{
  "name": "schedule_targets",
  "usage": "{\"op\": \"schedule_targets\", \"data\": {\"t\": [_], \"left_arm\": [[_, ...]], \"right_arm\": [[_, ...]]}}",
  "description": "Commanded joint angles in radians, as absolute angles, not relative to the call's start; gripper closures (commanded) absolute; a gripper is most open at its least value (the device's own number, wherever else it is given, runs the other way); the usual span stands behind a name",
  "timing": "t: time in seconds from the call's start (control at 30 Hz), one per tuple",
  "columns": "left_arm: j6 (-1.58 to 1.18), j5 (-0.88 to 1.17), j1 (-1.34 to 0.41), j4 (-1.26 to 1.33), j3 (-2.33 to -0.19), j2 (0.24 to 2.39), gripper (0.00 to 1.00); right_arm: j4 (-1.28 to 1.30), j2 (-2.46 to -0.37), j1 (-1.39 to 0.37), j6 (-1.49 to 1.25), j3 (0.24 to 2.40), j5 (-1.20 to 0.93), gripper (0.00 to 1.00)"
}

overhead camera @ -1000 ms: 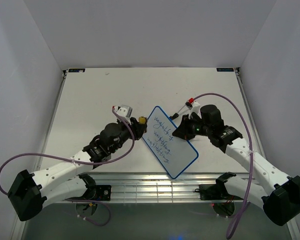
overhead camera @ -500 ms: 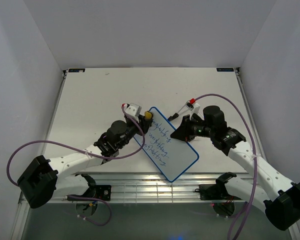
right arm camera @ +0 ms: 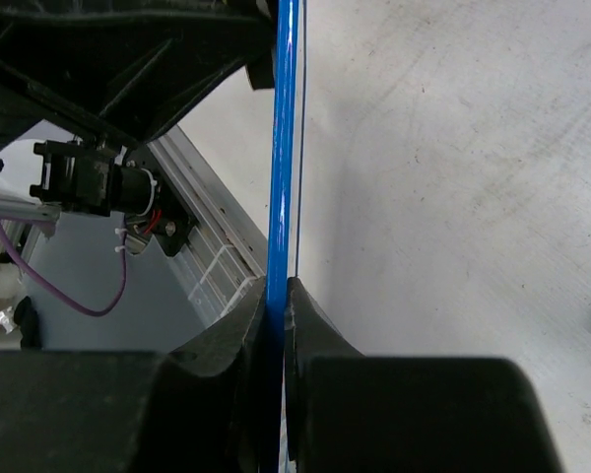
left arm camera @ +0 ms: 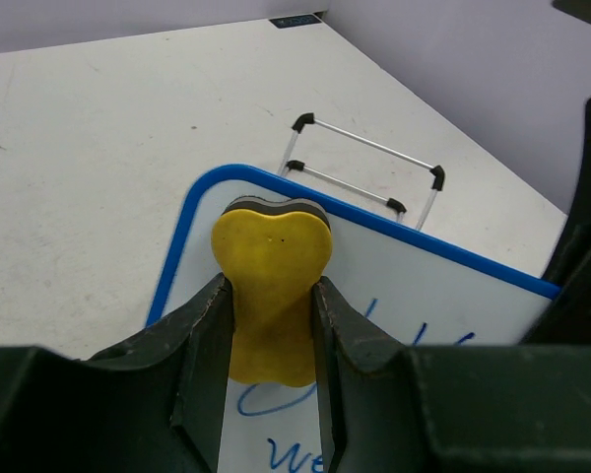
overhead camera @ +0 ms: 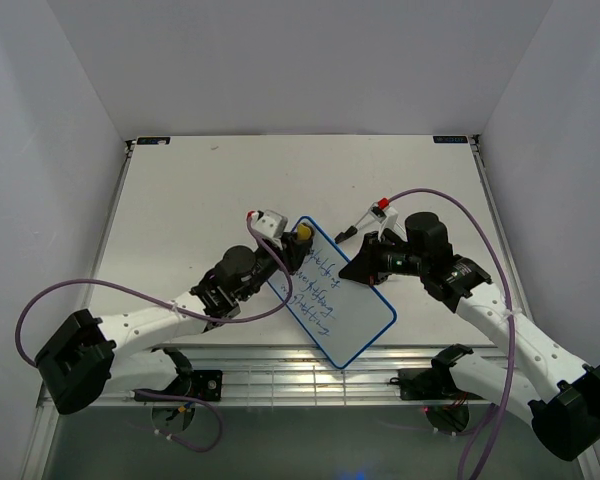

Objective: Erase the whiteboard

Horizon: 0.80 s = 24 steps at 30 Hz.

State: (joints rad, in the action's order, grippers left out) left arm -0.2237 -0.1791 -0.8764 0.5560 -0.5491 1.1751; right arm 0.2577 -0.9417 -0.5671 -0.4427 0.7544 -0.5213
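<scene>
The blue-framed whiteboard [overhead camera: 342, 305] with blue handwriting is held tilted above the table's middle front. My right gripper [overhead camera: 357, 268] is shut on its right edge; the right wrist view shows the blue frame [right arm camera: 284, 148] edge-on between the jaws. My left gripper [overhead camera: 292, 246] is shut on a yellow eraser [overhead camera: 302, 234] with a dark pad, pressed on the board's top left corner. In the left wrist view the eraser [left arm camera: 271, 276] sits just inside the blue frame [left arm camera: 182, 246], above blue writing [left arm camera: 286, 448].
A small wire stand [left arm camera: 369, 175] with black ends lies on the white table [overhead camera: 200, 200] behind the board; it also shows in the top view [overhead camera: 365, 220]. Purple cables trail from both arms. Grey walls close in the table on three sides.
My left gripper has carried the eraser from beside the board's left edge onto its top left corner. The board has tilted and shifted slightly in my right gripper.
</scene>
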Motion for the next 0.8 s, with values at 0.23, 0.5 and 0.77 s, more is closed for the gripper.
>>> {"op": "schedule_targets", "data": {"t": [0.23, 0.5, 0.77], "left_arm": [[-0.239, -0.305, -1.095, 0.584, -0.508, 1.183, 0.81], [-0.203, -0.44, -1.092, 0.555, -0.523, 1.181, 0.8], [-0.265, -0.347, -0.917, 0.526, -0.496, 1.161, 0.8]], "right_arm": [[0.052, -0.913, -0.588, -0.531, 0.822, -0.563, 0.92], [0.057, -0.905, -0.588, -0.514, 0.809, -0.626, 0.92], [0.077, -0.868, -0.589, -0.492, 0.805, -0.657, 0.92]]}}
